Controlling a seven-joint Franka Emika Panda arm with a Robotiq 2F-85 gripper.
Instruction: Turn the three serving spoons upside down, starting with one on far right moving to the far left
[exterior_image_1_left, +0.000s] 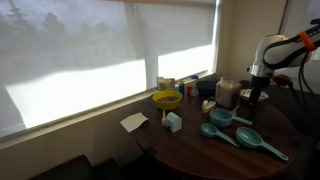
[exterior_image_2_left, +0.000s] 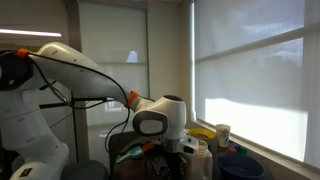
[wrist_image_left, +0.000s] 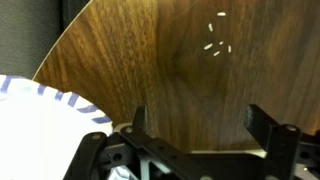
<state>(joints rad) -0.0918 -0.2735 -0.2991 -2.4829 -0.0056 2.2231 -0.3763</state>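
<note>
Three teal-blue serving spoons lie on the round dark wooden table (exterior_image_1_left: 200, 155) in an exterior view: one at the back (exterior_image_1_left: 222, 117), one toward the left (exterior_image_1_left: 214, 132) and one toward the right (exterior_image_1_left: 255, 140). My gripper (exterior_image_1_left: 256, 97) hangs over the back right of the table, apart from the spoons. In the wrist view the gripper (wrist_image_left: 198, 125) is open and empty, with only bare wood (wrist_image_left: 180, 60) between its fingers. No spoon shows in the wrist view. In an exterior view the arm (exterior_image_2_left: 150, 120) fills the frame and hides most of the spoons.
A yellow bowl (exterior_image_1_left: 167, 99), a small light-blue box (exterior_image_1_left: 172, 122) and a white paper (exterior_image_1_left: 133, 122) sit at the table's left. A clear jar of rice (exterior_image_1_left: 228, 93) stands next to the gripper. A white plate with a blue rim (wrist_image_left: 35, 120) lies at the left in the wrist view.
</note>
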